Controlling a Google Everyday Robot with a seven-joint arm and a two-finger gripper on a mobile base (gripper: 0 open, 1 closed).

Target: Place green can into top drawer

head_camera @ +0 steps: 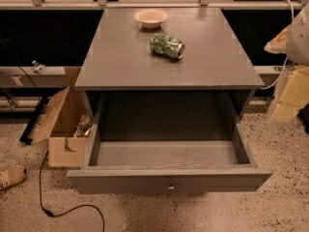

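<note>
The green can [167, 47] lies on its side on the grey cabinet top [116, 62], a little behind the middle, with a silver end facing right. The top drawer [169, 180] is pulled out towards me. Its grey floor is bare and a small round knob sits on its front. My gripper [288, 94] shows as a blurred pale yellow and white shape at the right edge. It is beside the cabinet's right side, higher than the can and well apart from it.
A pale round bowl [151, 18] stands behind the can near the back edge. An open cardboard box [60, 127] sits on the floor left of the drawer. A shoe [10, 176] and a black cable [72, 209] lie on the speckled floor at the lower left.
</note>
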